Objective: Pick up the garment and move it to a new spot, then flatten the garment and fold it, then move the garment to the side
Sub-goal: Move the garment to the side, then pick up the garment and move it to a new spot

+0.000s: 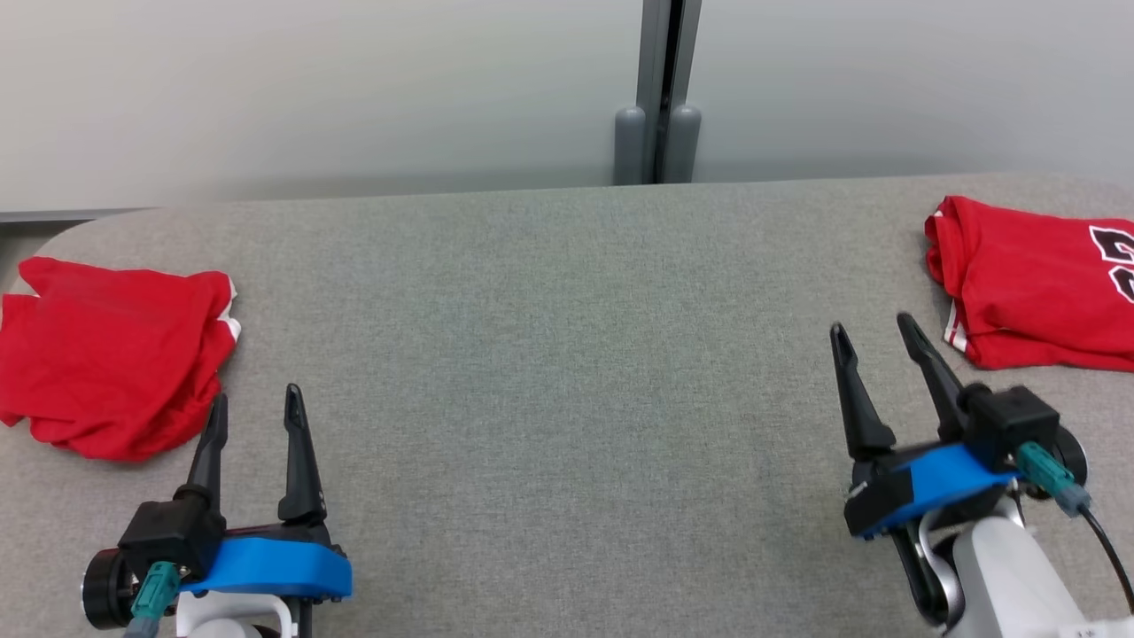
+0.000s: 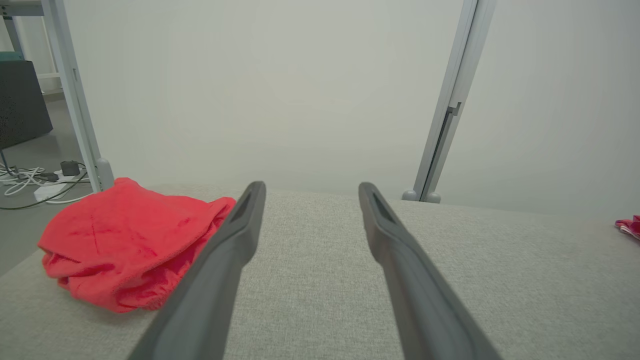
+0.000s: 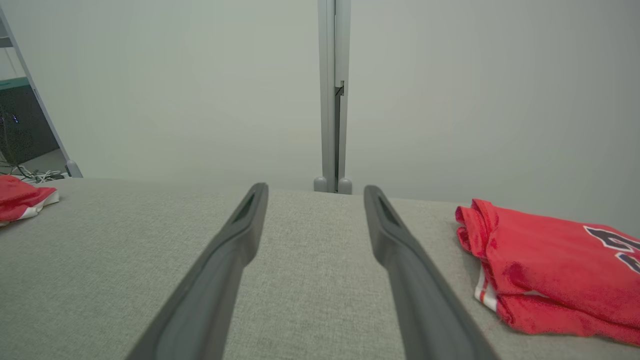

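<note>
Two red garments lie on the grey fabric table (image 1: pixel 567 372); which one is being worked on cannot be told.

The left red garment (image 1: pixel 111 354) sits at the table's left end near the rounded corner; it is loosely bunched in a rough heap, with white trim showing on its right edge. In the left wrist view this garment (image 2: pixel 130 245) lies left of the fingers; in the right wrist view only its edge (image 3: pixel 20 197) shows at far left.

The right red garment (image 1: pixel 1036 283) sits at the table's right end and runs off the head view's right edge; it is folded flatter, with dark and white lettering on top and striped white trim at its lower left corner. The right wrist view shows it (image 3: pixel 550 270) right of the fingers; the left wrist view shows a sliver (image 2: pixel 630 227) at far right. The stretch of table between the two garments is bare.

The left gripper (image 1: pixel 256 395) is at the lower left with its jaws apart and nothing between them; its left finger tip is just beside the left garment's lower right edge, contact cannot be told. The same gripper (image 2: pixel 311 187) points across the table toward the wall.

The right gripper (image 1: pixel 872 324) is at the lower right with its jaws apart and nothing held; it is near the right garment's left edge but apart from it. The same gripper (image 3: pixel 312 189) points toward the wall.

Behind the table is a pale wall with a grey post (image 1: pixel 660 89) at the middle. White cables (image 2: pixel 30 180) lie on the floor past the table's left end.
</note>
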`<state>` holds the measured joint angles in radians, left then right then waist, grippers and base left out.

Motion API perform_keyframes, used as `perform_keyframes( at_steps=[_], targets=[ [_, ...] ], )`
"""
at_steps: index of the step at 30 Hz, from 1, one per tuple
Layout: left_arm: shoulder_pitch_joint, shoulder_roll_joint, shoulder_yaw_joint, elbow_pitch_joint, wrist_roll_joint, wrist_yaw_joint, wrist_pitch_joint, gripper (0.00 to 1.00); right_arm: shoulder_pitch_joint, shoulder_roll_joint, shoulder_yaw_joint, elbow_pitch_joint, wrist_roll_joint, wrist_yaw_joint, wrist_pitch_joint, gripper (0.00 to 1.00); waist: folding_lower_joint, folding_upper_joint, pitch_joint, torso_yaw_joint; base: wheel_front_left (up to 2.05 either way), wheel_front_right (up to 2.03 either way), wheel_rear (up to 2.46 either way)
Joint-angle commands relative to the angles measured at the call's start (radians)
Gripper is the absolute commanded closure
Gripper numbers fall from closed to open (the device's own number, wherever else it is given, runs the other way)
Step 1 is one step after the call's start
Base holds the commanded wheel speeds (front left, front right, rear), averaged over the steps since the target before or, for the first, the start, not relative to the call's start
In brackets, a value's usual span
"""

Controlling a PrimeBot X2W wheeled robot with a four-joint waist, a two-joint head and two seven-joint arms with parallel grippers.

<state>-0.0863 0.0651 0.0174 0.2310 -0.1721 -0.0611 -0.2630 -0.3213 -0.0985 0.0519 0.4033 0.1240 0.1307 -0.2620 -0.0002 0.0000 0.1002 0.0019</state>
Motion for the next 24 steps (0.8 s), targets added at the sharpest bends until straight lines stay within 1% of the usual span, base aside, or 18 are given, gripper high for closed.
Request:
perform_keyframes(
  at_steps=[1, 9, 14, 18, 24],
  targets=[
    [0.005, 0.001, -0.004, 0.005, -0.003, 0.000, -0.002, 0.00, 0.035, 0.008, -0.010, -0.019, -0.002, 0.000, 0.004, 0.00, 0.0002, 0.0000, -0.008, 0.000, 0.00, 0.00, 0.00],
    [0.025, -0.002, -0.020, 0.025, -0.006, 0.009, -0.002, 0.00, 0.209, 0.043, -0.081, -0.192, -0.039, 0.000, 0.073, 0.00, 0.0002, 0.0000, -0.041, 0.017, 0.00, 0.00, 0.00],
    [0.028, 0.001, -0.025, 0.024, -0.001, 0.015, -0.002, 0.00, 0.268, 0.048, -0.099, -0.281, -0.039, 0.000, 0.118, 0.00, 0.0002, 0.0000, -0.042, 0.022, 0.00, 0.00, 0.00],
    [0.025, 0.003, -0.029, 0.026, -0.004, 0.018, -0.002, 0.00, 0.288, 0.048, -0.106, -0.316, -0.020, 0.000, 0.137, 0.00, 0.0002, 0.0000, -0.039, 0.024, 0.00, 0.00, 0.00],
    [0.016, 0.007, -0.033, 0.031, -0.010, 0.017, -0.002, 0.00, 0.299, 0.048, -0.116, -0.336, -0.020, 0.000, 0.151, 0.00, 0.0002, 0.0000, -0.040, 0.031, 0.00, 0.00, 0.00]
  ],
)
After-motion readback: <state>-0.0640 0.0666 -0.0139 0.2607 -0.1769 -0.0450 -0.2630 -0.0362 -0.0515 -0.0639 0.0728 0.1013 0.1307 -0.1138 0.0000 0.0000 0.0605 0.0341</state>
